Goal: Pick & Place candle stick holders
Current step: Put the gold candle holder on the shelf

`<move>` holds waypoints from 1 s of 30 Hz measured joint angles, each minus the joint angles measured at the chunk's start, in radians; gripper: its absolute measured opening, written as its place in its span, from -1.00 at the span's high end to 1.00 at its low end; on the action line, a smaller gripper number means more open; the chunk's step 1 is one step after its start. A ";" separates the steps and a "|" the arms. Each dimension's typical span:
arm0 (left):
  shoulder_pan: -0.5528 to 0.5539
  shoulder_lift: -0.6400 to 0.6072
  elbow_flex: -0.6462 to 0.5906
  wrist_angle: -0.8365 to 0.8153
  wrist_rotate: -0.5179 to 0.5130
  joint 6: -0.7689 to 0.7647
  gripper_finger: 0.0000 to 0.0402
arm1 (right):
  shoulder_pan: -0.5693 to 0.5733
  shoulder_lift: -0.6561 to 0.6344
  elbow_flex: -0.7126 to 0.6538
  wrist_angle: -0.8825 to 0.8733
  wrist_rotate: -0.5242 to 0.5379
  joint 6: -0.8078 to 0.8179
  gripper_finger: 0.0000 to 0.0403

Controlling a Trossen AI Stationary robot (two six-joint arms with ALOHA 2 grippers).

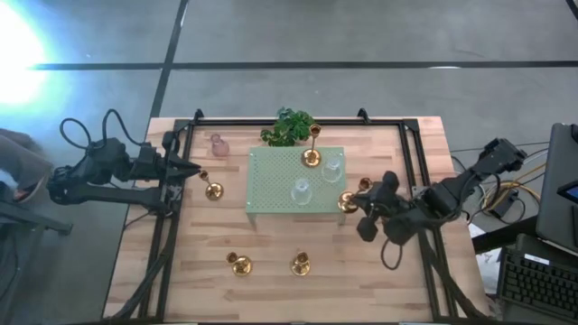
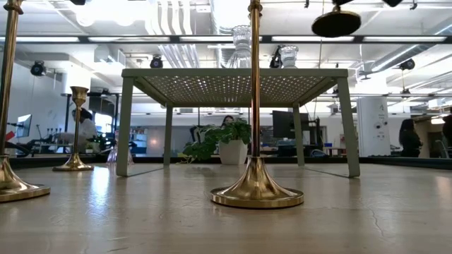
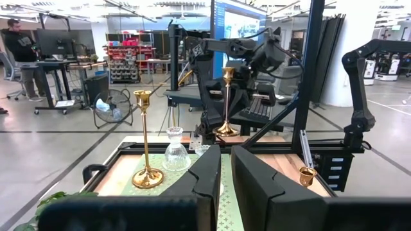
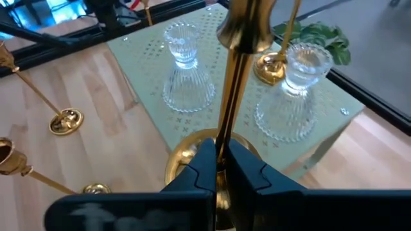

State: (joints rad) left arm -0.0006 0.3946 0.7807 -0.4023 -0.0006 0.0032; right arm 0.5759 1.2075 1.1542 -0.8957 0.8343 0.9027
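Seen from above: a pale wooden table (image 1: 298, 289) with visible plank grain, edged by a black metal frame (image 1: 181, 162). At centre, a pale green perforated metal stand (image 1: 271, 185), flat-topped on four thin legs.

On the stand: two clear ribbed glass candle holders (image 1: 301, 190) with flared skirts, and a polished gold brass holder (image 1: 311, 157) with a round domed base and thin stem, near the edge closest to a leafy green plant (image 1: 287, 126) in a white pot at the far side of the table.

On the bare wood: a pink glass holder (image 1: 217, 143) near the far left corner; a brass holder (image 1: 213, 190) just left of the stand; two more brass holders (image 1: 239, 264) (image 1: 301, 264) side by side near the front edge, reflective and trumpet-footed in the low view.

Right gripper (image 1: 354, 204) at the stand's right edge, dark fingers (image 4: 199, 163) pressed together on the thin stem of a fifth brass holder (image 4: 232, 77), its round base (image 1: 348, 202) at the stand's right rim; whether that base touches the stand cannot be told.

Left gripper (image 1: 191, 170) near the table's left edge, beside the pink glass, blocky dark fingers (image 3: 205, 176) nearly together with a narrow gap, holding nothing.

Beyond the table: an open workshop with desks, screens and a person standing far off.
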 joint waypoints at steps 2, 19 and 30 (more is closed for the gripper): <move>0.000 0.000 0.000 0.000 0.000 0.000 0.77 | -0.024 0.001 0.000 0.023 -0.022 -0.040 0.96; 0.000 0.000 0.000 0.000 0.000 0.000 0.77 | -0.197 0.012 -0.001 0.158 -0.195 -0.251 0.96; 0.000 0.000 0.000 0.000 0.000 0.000 0.77 | -0.260 0.107 -0.001 0.229 -0.264 -0.339 0.96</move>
State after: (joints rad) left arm -0.0003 0.3943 0.7803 -0.4023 -0.0008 0.0032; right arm 0.3157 1.3144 1.1534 -0.6670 0.5705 0.5640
